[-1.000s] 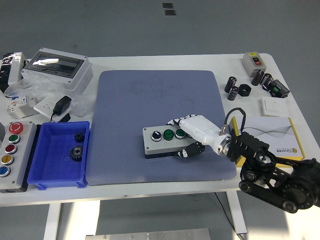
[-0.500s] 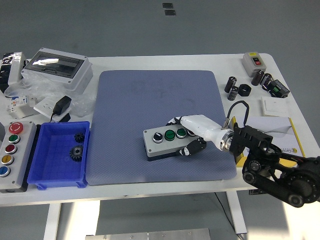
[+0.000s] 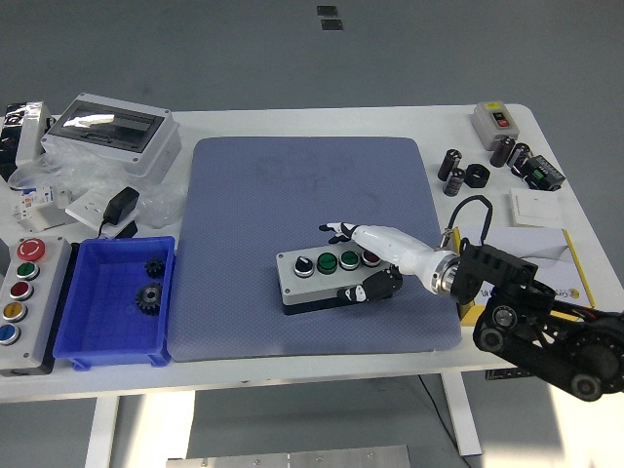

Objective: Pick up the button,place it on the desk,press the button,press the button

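A grey button box [image 3: 314, 277] with a black knob, two green buttons and a red button lies flat on the blue mat [image 3: 302, 185], right of centre. My right hand [image 3: 353, 259] reaches in from the right across the box's right end. Its black fingers [image 3: 337, 231] stretch out past the box's back edge, and the thumb [image 3: 367, 290] sits at the box's front side. The fingers look spread, not clamped on the box. The left arm is out of view.
A blue bin [image 3: 168, 292] holding two gears stands left of the mat, with a grey panel of coloured buttons [image 3: 23, 302] beside it. A grey enclosure [image 3: 112, 132] sits at the back left. Black capacitors [image 3: 454, 171], a switch box [image 3: 494, 118] and a yellow-edged booklet [image 3: 548, 259] lie at the right.
My right hand has turned and its fingers have lifted and straightened off the box's top, uncovering the red button. The box has shifted slightly left.
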Robot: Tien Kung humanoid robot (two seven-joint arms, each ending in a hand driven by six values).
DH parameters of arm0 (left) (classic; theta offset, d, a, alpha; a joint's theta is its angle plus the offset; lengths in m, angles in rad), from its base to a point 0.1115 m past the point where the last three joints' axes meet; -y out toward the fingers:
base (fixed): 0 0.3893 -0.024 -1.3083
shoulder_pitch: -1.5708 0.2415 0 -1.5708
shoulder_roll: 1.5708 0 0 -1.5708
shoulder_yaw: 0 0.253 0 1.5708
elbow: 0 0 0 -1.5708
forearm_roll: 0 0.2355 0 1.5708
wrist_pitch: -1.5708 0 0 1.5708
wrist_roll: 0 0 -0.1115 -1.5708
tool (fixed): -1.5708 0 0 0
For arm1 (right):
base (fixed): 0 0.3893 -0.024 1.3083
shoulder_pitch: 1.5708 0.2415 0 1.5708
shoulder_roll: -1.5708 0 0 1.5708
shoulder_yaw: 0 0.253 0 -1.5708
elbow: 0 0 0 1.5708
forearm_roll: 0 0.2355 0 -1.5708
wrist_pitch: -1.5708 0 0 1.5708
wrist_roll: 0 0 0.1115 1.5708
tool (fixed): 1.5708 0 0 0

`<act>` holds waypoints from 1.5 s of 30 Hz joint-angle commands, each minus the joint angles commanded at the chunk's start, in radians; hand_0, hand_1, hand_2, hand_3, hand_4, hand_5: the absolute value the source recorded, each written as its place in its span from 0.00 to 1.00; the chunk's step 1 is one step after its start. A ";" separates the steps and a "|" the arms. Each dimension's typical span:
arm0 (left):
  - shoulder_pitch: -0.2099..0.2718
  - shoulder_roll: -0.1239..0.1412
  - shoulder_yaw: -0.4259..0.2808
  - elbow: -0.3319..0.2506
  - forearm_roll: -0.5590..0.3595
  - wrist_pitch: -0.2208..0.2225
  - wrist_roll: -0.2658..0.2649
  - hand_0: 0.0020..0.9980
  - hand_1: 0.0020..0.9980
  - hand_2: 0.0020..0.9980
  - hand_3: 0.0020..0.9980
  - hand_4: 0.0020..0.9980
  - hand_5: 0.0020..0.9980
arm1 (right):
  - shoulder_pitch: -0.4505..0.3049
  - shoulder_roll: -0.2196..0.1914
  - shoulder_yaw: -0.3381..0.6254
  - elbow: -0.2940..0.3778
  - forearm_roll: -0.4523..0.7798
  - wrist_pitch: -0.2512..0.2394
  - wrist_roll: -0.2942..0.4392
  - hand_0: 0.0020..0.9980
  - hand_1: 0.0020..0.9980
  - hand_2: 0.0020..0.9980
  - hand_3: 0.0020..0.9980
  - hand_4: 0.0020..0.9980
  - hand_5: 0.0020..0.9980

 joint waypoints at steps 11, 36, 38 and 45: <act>0.003 -0.003 0.001 0.000 -0.003 0.001 0.000 0.63 0.59 0.52 0.58 0.63 0.11 | -0.020 -0.032 0.025 0.023 0.045 0.008 -0.004 0.91 0.91 0.95 1.00 0.81 0.18; 0.008 -0.005 0.003 0.000 -0.013 0.008 -0.005 0.63 0.58 0.52 0.58 0.61 0.08 | -0.095 -0.118 0.085 0.092 0.130 0.016 0.002 0.85 0.90 0.94 1.00 0.83 0.20; 0.009 -0.005 0.003 0.000 -0.013 0.009 -0.005 0.63 0.58 0.52 0.58 0.61 0.08 | -0.109 -0.126 0.096 0.099 0.146 0.018 0.005 0.85 0.90 0.94 1.00 0.83 0.20; 0.010 -0.005 0.003 0.000 -0.013 0.009 -0.005 0.63 0.58 0.52 0.58 0.60 0.08 | -0.142 -0.141 0.119 0.112 0.193 0.023 0.014 0.80 0.85 0.93 1.00 0.82 0.22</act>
